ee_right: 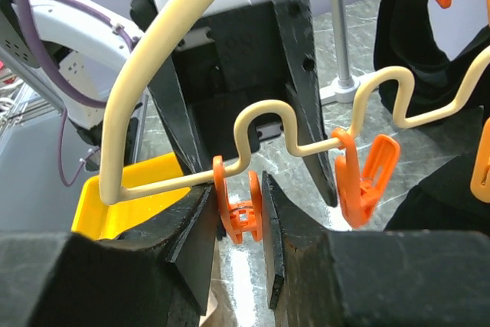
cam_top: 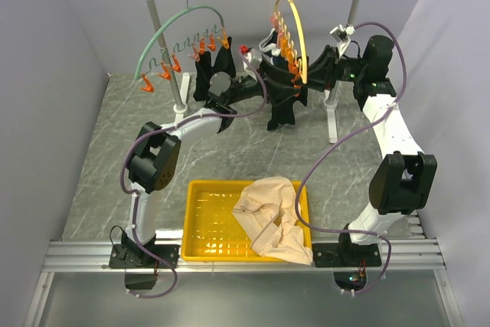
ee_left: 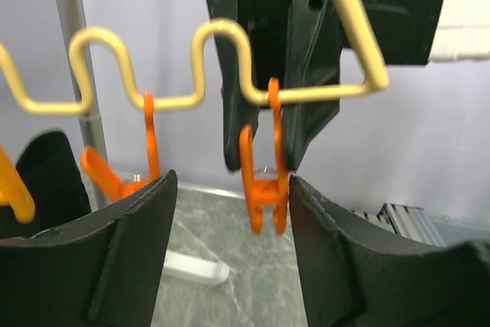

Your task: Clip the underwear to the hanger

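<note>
One hanger (ee_right: 145, 59) clip (ee_right: 239, 212) is sitting inside both jaws: right gripper (ee_right: 237, 193) is pinching it, left gripper (ee_left: 230, 185) is gaping wide.

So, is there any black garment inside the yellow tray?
No, only a beige garment lies in the yellow tray, draped over its right rim.
</note>
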{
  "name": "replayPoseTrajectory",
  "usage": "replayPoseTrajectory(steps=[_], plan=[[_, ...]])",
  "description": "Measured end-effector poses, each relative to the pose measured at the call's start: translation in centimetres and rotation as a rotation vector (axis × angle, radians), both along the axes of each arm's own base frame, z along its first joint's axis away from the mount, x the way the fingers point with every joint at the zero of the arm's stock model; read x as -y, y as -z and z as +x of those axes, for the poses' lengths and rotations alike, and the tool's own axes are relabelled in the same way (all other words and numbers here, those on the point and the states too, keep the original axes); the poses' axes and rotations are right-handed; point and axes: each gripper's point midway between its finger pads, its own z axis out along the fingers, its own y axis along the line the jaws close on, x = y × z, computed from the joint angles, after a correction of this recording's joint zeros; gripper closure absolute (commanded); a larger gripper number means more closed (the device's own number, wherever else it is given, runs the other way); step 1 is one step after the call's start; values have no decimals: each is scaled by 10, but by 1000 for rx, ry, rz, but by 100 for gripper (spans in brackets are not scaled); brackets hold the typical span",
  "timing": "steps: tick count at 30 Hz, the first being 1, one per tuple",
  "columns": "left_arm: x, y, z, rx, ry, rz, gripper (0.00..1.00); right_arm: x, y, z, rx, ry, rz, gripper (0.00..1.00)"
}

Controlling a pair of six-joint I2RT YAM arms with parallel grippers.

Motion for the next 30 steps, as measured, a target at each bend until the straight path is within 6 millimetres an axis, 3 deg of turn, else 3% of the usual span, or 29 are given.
replayPoseTrajectory(steps=[3, 6, 12, 17, 20, 23, 24, 27, 30], plan=[[1, -13, -1, 12, 0, -25, 42, -1, 0, 0, 0, -1, 0, 100], [3, -15, -5, 8, 21, -27, 62, 0, -1, 4, 8, 20, 0, 100], [6, -13, -6, -10, 39, -32, 59, 1, -1, 6, -1, 34, 3, 100], [7, -12, -6, -17, 41, -30, 65, 0, -1, 6, -9, 37, 8, 100], [7, -12, -7, -22, 43, -31, 77, 0, -1, 7, -1, 38, 9, 100], [7, -11, -7, -27, 51, -31, 97, 0, -1, 7, -6, 39, 10, 99], [7, -11, -7, -32, 55, -33, 99, 0, -1, 7, -6, 39, 10, 84], [6, -10, -9, -38, 72, -37, 100, 0, 0, 5, -17, 33, 11, 56], [6, -7, -8, -44, 82, -37, 100, -1, 0, 1, -22, 14, 11, 53]])
